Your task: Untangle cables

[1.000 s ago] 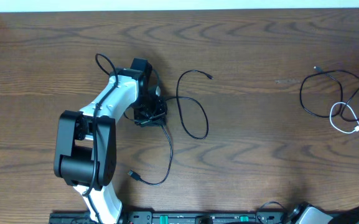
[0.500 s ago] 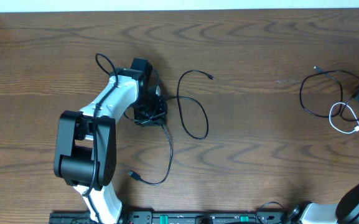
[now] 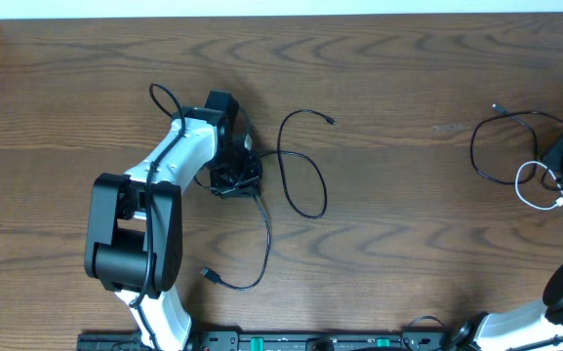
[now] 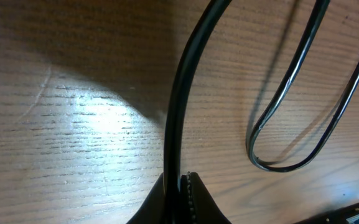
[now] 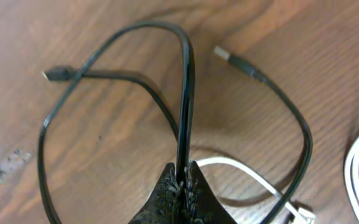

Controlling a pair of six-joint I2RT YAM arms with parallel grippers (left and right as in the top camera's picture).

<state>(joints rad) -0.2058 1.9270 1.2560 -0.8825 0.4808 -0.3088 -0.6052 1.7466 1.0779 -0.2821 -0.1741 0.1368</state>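
While your left claw [image 4: 179, 185] clamps separate black cable [image 4: 174, 112] aside, right claw [image 5: 183, 179] pinches tangled black cable [image 5: 188, 93] near loop top, likely for lifting off white cable [image 5: 241, 167].

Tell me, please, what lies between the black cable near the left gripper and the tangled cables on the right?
Nothing: the overhead view shows only bare table between the black cable and the tangled cables.
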